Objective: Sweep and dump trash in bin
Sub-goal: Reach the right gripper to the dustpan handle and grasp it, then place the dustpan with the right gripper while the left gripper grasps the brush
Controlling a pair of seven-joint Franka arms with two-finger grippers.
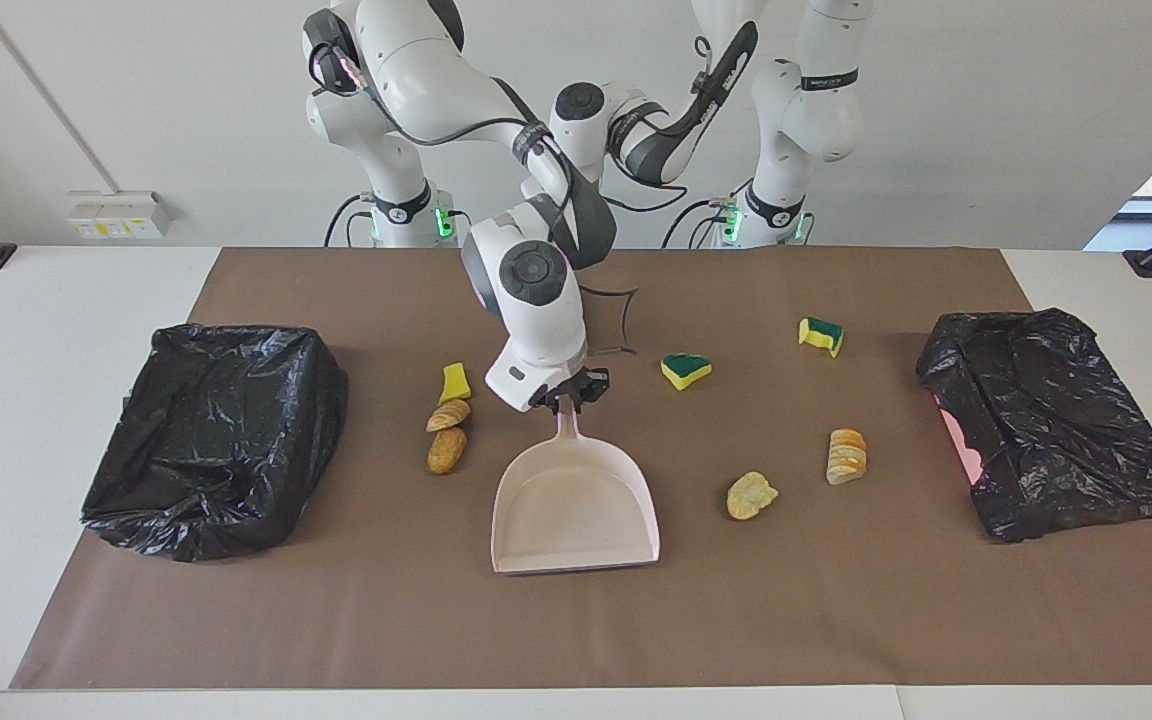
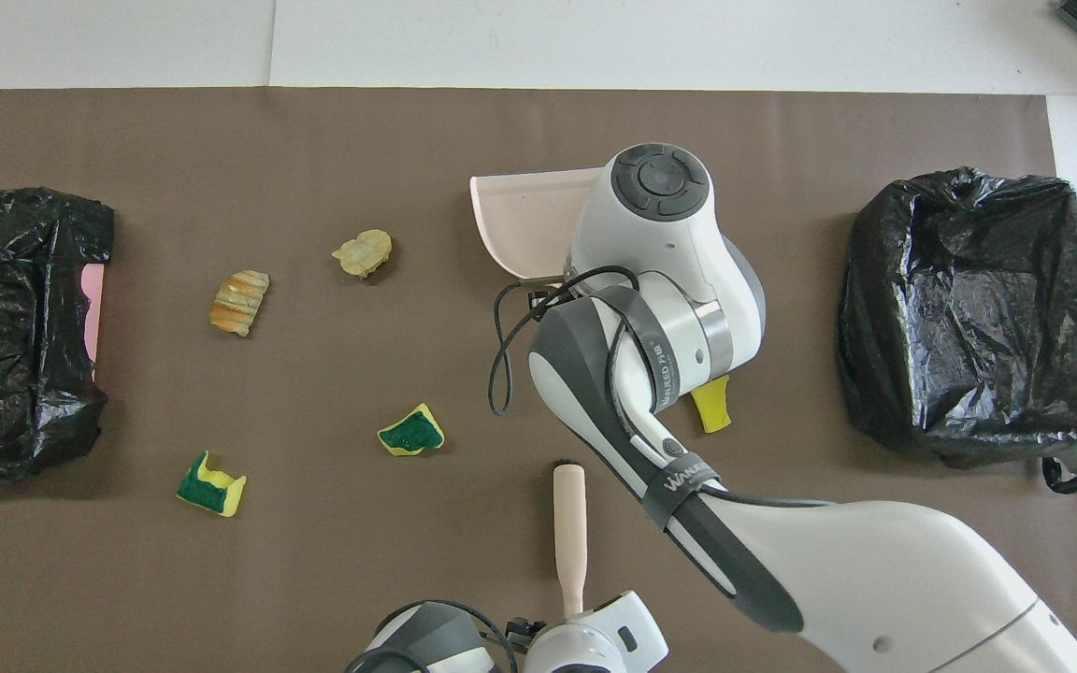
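- Right gripper (image 1: pixel 566 397) is clamped on the handle tip of the pink dustpan (image 1: pixel 576 505), whose long axis runs away from the robots, mouth facing away from them
- Left gripper (image 2: pixel 574 612) is at the handle end of the brush (image 2: pixel 569 528); whether it is open or closed cannot be told
- Trash: a yellow sponge scrap (image 1: pixel 454 382) and two pastry lumps (image 1: pixel 447 450) lie in a row beside the dustpan, toward the right arm's end
- Green-topped sponges (image 1: pixel 686 369) and more pastries (image 1: pixel 751 495) lie toward the left arm's end

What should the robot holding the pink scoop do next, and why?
Probably the right gripper, gripping the pink dustpan by its handle, should turn the pan's open edge toward the pastries and sponges on the left arm's side. The open edge now points away from the robots, not at them. The left gripper is at the brush handle's end.
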